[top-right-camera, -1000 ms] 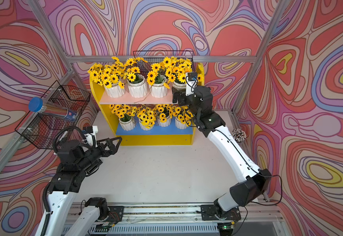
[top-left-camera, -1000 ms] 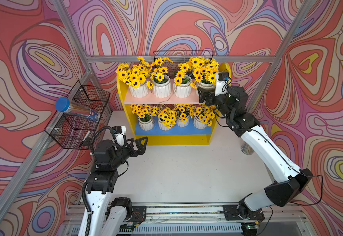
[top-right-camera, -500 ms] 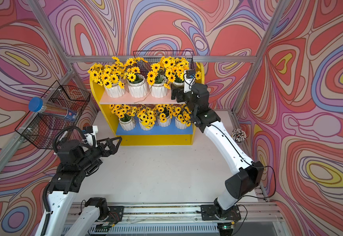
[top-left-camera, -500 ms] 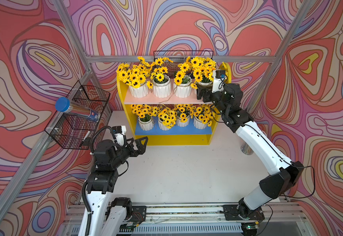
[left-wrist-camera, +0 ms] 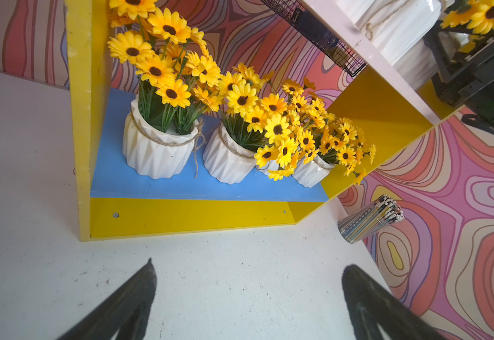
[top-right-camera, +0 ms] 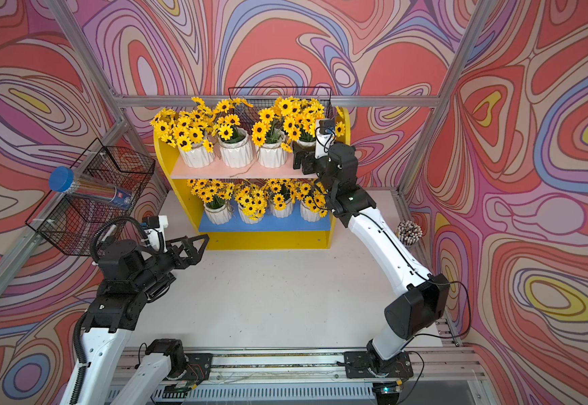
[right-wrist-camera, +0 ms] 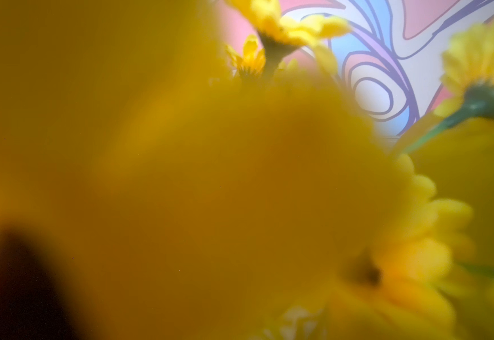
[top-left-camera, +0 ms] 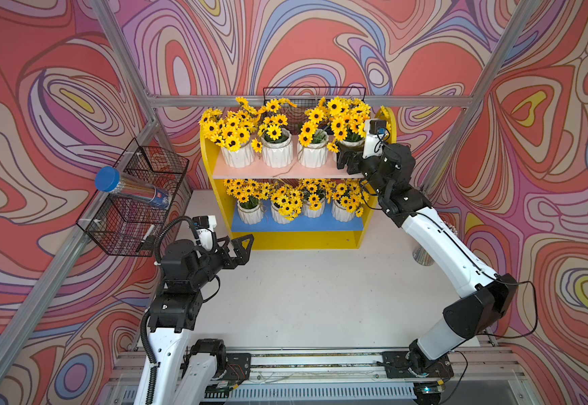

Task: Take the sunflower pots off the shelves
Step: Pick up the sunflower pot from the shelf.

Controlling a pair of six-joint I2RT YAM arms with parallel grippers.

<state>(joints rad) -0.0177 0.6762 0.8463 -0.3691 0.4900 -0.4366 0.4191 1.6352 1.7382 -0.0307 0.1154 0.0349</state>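
Both top views, right jaws spread at upper pot (top-left-camera: 351, 144) (top-right-camera: 305, 143) (rightmost), left jaws spread, empty.

1. Both top views: high at the front, facing down and forward across the table (top-left-camera: 303, 298) to the shelf unit (top-left-camera: 296, 242); far, whole scene, nearly identical pair.
2. Left wrist view: low over the table, facing the blue board (left-wrist-camera: 151, 188); fairly near.
3. Right wrist view: buried in sunflowers (right-wrist-camera: 402, 250); blurred, wall (right-wrist-camera: 387, 44) beyond.
4. Shared by top and left wrist views: blue board, its pots (left-wrist-camera: 154, 153).
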